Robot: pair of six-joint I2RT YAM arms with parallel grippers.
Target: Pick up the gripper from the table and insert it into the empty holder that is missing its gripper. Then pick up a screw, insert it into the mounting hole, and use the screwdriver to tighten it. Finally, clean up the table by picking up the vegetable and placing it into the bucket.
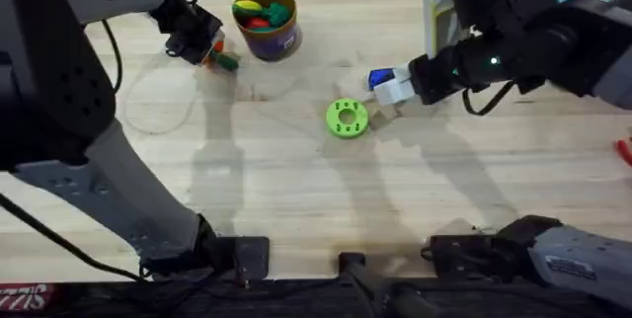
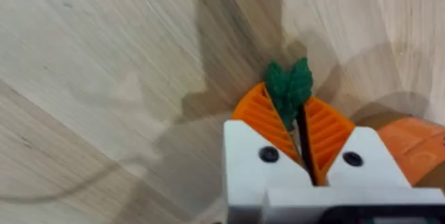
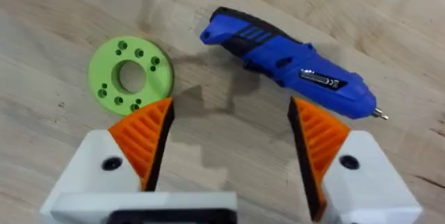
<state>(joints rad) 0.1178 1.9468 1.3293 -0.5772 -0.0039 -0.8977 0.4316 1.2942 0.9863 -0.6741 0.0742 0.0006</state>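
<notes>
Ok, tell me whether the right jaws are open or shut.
Open. The right gripper has its orange pads wide apart, holding nothing, above the screwdriver.

Bare surface (image 1: 296,190) spreads wide in front of the green disc (image 1: 347,119). Behind it, the screwdriver (image 3: 292,71) lies just beside the disc, narrowing that passage. The bucket (image 1: 267,22) holds toys already, near the left tool (image 1: 209,53).

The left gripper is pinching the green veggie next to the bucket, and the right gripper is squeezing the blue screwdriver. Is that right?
Not quite. The right gripper isn't squeezing the screwdriver: the right wrist view shows its fingers wide open with the screwdriver lying on the table beyond them. The rest holds: the left gripper is shut on the veggie beside the bucket.
</notes>
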